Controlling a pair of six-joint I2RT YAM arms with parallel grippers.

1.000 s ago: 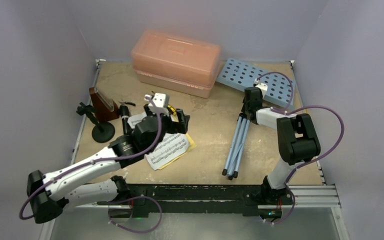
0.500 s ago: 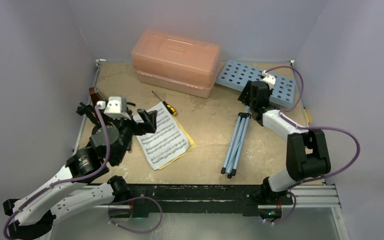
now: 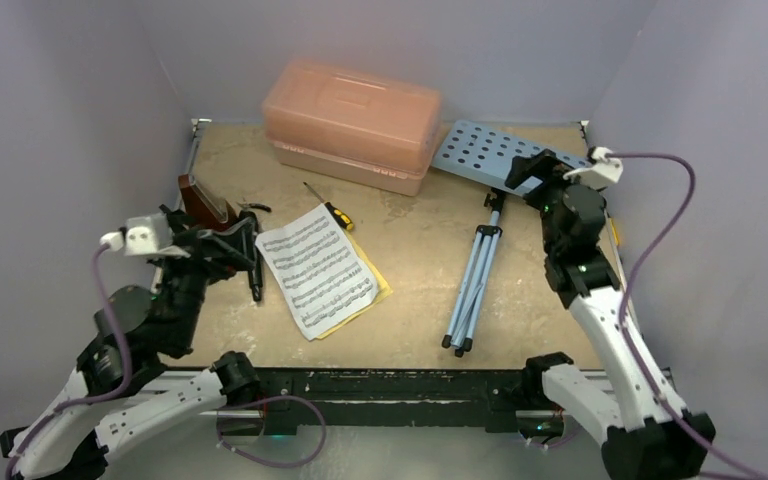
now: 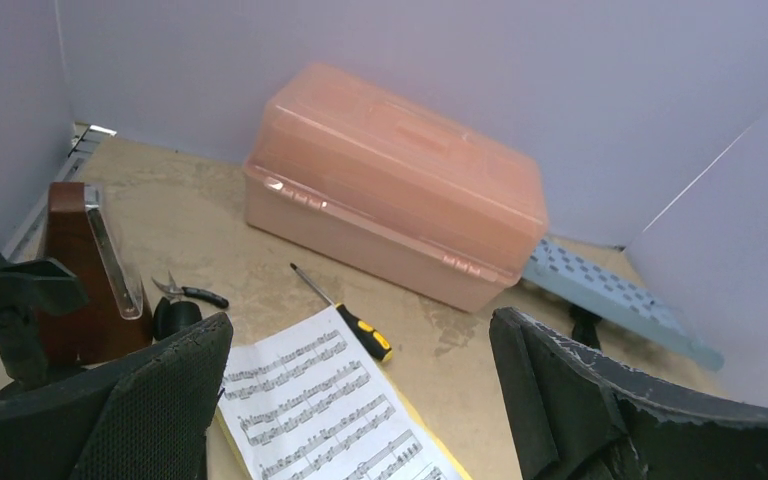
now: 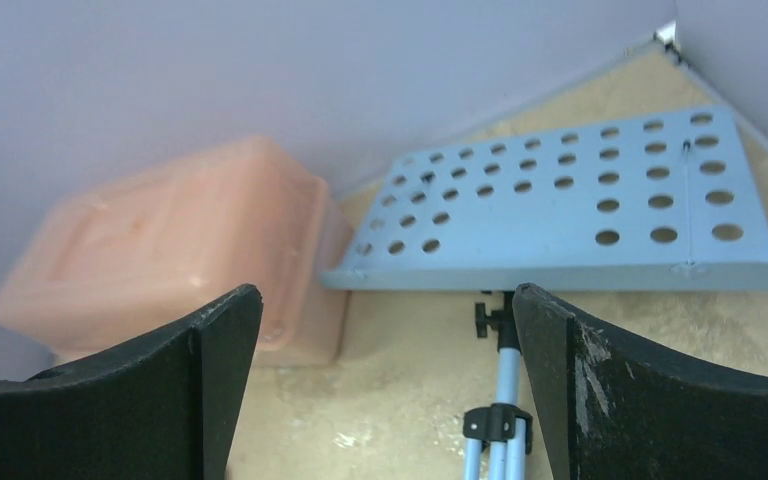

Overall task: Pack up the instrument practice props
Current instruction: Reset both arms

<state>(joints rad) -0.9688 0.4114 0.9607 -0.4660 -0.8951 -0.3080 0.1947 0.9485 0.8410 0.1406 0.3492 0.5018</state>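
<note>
- Currently, the left gripper (image 4: 360, 322) hangs over the left part of the surface (image 3: 420, 250), released, with its jaws spread wide and nothing between them.
- The right gripper (image 5: 387, 295) is likewise released, with its jaws wide apart and grasping nothing. It hovers just on the near side of the stand's plate.
- The music stand (image 3: 500, 155) lies at the far right of the surface. Its perforated light-blue plate is toward the back wall, and its folded legs point toward the near edge.
- The sheet music (image 3: 315, 265) lies flat at centre-left, a white page on top of a yellow one, apart from both grippers.
- The metronome (image 3: 205, 200) stands upright at the left edge. The black pipe (image 4: 10, 335) is just beside it and is partly hidden by the left arm in the top view.
- A screwdriver (image 3: 330, 212) lies between the sheet music and the pink case (image 3: 350, 125), and pliers (image 4: 190, 293) lie beside the metronome.
- The pink case sits closed at the back of the surface, near one corner of the stand's plate.
</note>
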